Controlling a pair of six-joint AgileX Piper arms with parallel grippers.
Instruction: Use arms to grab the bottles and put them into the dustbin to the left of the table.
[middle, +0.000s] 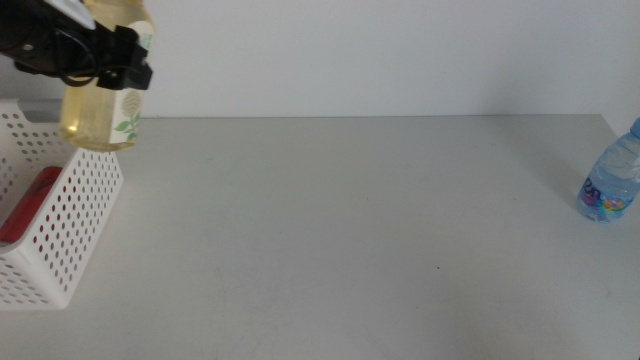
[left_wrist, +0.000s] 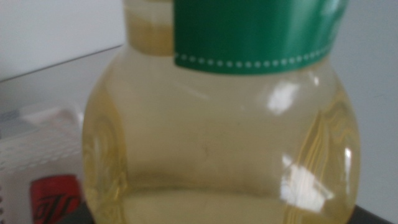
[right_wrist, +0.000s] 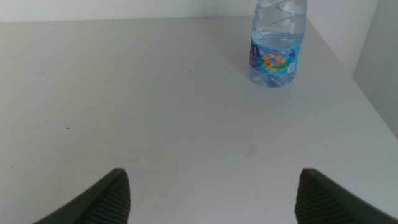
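the left gripper (middle: 118, 62) is gripping the yellow plastic tea bottle (middle: 100, 105) above the white perforated plastic dustbin (middle: 75, 215), where the red metal soda can (middle: 30, 205) is already lying. the clear plastic water bottle (middle: 612, 180) is standing on the light grey bench (middle: 350, 230), awaiting the right gripper (right_wrist: 208, 193), which is gaping wide, holding nothing.

Tea bottle (left_wrist: 217, 155) glossy clear plastic (glare spots); dustbin (middle: 75, 215) perforated white plastic; table (middle: 350, 230) matt.

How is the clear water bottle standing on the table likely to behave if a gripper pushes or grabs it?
The water bottle stands upright and tall, so a high push may tip it. Its round body would probably roll afterwards. Its thin clear walls likely flex when squeezed.
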